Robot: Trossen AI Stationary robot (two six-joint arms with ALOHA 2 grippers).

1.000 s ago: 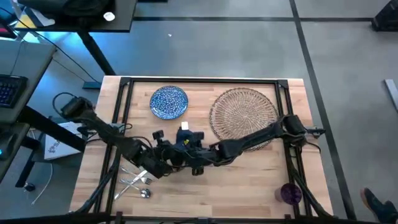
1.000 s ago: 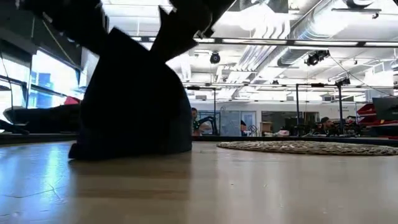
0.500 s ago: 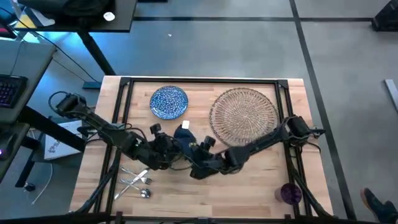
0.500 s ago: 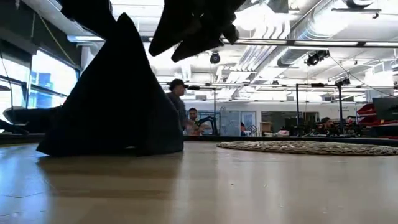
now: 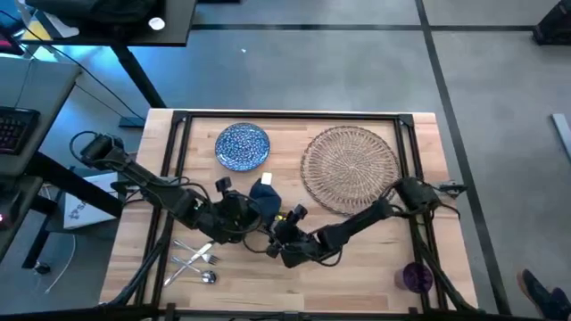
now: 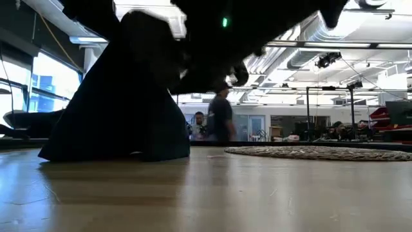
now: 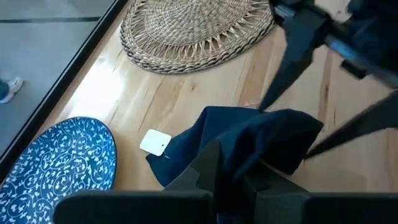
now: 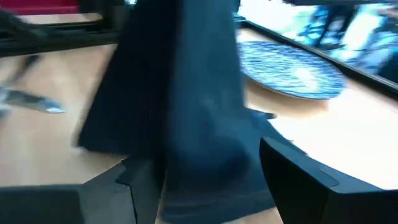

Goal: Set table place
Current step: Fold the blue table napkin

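The dark navy napkin [image 5: 267,201] stands as a tent in the table's middle, with a white tag [image 7: 155,142] on it. Its top is in my left gripper [image 7: 229,179], which is shut on it, and its lower edge [image 6: 116,153] rests on the wood. My right gripper [image 5: 277,243] stands open on the napkin's near side, with the cloth [image 8: 199,124] showing between its fingers. The blue plate [image 5: 243,145] lies at the far left and the wicker placemat [image 5: 350,166] at the far right. The cutlery [image 5: 194,259] is near left and the purple cup [image 5: 416,277] near right. My left gripper pinches a raised bunch of the napkin [image 7: 249,149] between its two fingers, coming from the table's left and above. The cloth hangs from the fingers as a cone, with its lower edge on the table. My right gripper: I cannot tell whether its fingers touch the napkin.
Black rails [image 5: 178,143] frame the tabletop. The two arms cross the table's middle close to each other. Bare wood [image 5: 357,267] lies between the right gripper and the cup. People show in the room beyond the table in the low view.
My right gripper has drawn back from the napkin's top toward the table's near edge and come lower. The napkin stays up in my left gripper. Its base has spread wider toward the left, from a narrow mound to a broad tent.
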